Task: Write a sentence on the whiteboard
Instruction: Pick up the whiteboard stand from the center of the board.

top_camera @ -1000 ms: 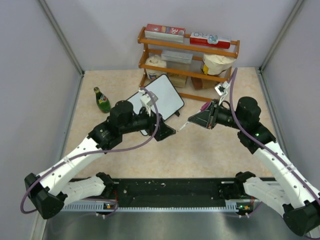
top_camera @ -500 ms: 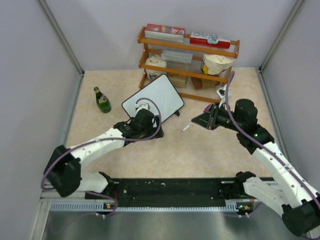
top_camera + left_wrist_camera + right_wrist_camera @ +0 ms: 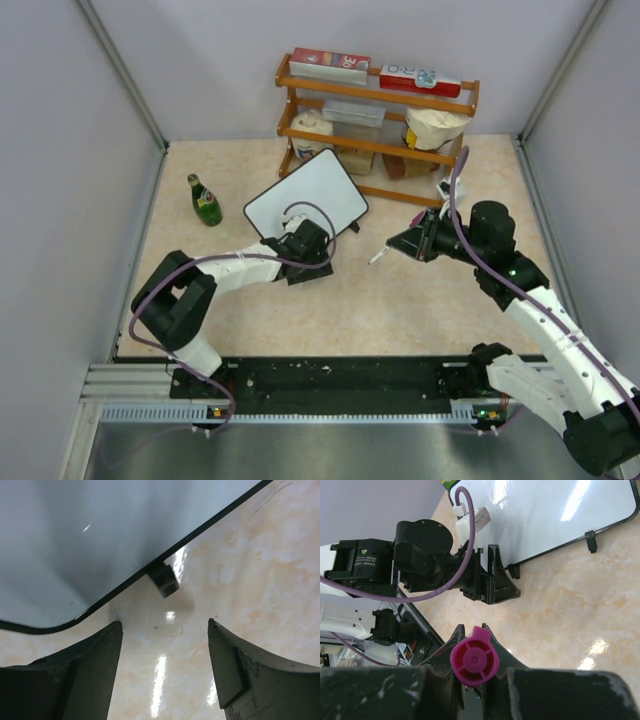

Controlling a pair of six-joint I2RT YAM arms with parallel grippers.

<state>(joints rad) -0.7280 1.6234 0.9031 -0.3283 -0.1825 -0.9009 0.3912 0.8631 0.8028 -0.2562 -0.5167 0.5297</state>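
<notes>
The whiteboard (image 3: 306,194) lies tilted on the table in front of the shelf; its surface is blank and no sentence shows on it. My left gripper (image 3: 318,262) is low on the table at the board's near edge, open and empty. In the left wrist view its jaws (image 3: 165,630) stand wide apart over bare table, just below the board's black frame (image 3: 100,540) and one black foot (image 3: 163,578). My right gripper (image 3: 405,243) is shut on a marker with a magenta end (image 3: 474,662), its tip pointing left above the table, to the right of the board (image 3: 555,515).
A green bottle (image 3: 205,199) stands left of the board. A wooden shelf (image 3: 375,112) with boxes and jars stands against the back wall. Grey walls close in left and right. The left arm's wrist (image 3: 435,555) lies just left of the marker tip.
My left arm has folded down and its gripper has dropped to the table by the board's near edge. My right gripper with the marker has shifted slightly to the right.
</notes>
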